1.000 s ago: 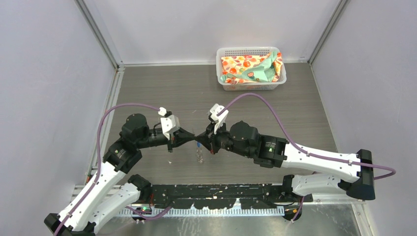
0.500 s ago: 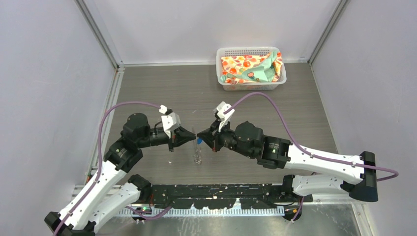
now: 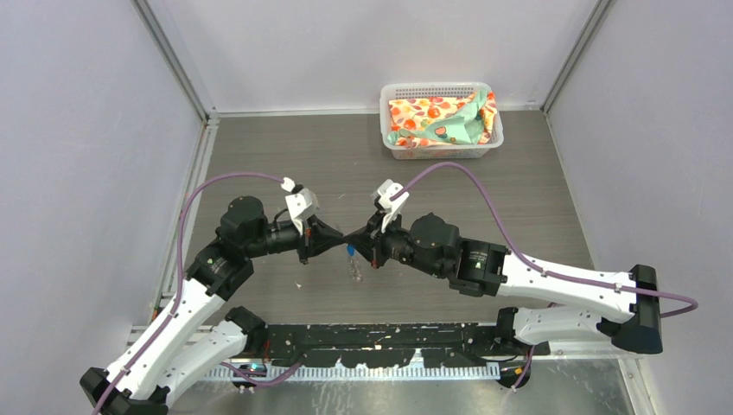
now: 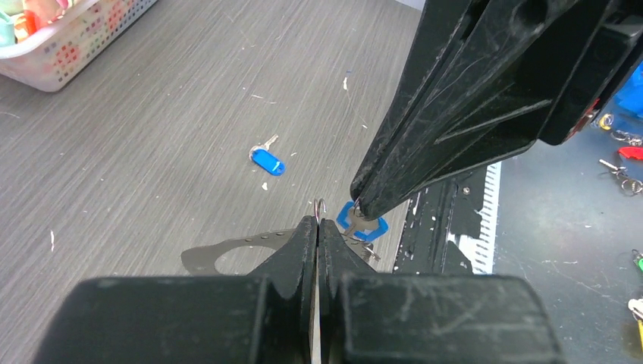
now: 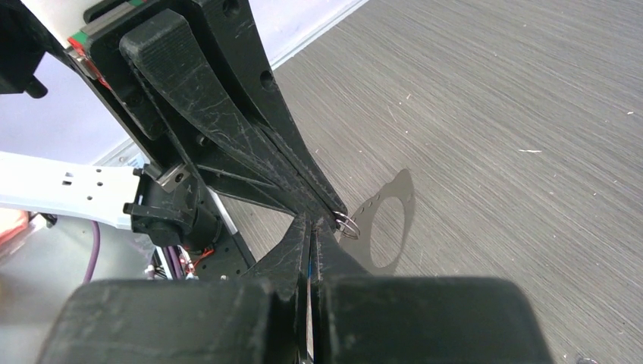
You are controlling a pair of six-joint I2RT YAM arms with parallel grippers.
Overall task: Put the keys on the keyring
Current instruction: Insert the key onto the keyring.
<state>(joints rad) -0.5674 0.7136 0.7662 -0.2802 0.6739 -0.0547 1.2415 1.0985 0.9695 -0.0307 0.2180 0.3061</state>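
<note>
My left gripper [image 3: 339, 241] and right gripper [image 3: 353, 245] meet tip to tip above the middle of the table. In the left wrist view the left gripper [image 4: 318, 222] is shut on the keyring [image 4: 320, 204], of which only a small silver wire loop pokes out past the fingertips. The right gripper [image 5: 311, 229] is shut on one of the keys, a blue-headed key [image 4: 377, 227], held right beside that loop [image 5: 348, 226]. The other blue key [image 4: 267, 161] lies flat on the table beyond the grippers.
A white basket [image 3: 432, 88] with patterned cloth stands at the back right, also in the left wrist view as a basket [image 4: 45, 76]. A small silvery thing [image 3: 353, 272] hangs just under the grippers. The black rail [image 3: 380, 333] runs along the near edge.
Half a second ago the two grippers stood slightly apart; now their tips are together again, the right arm having shifted left with its key. Both stayed shut.
</note>
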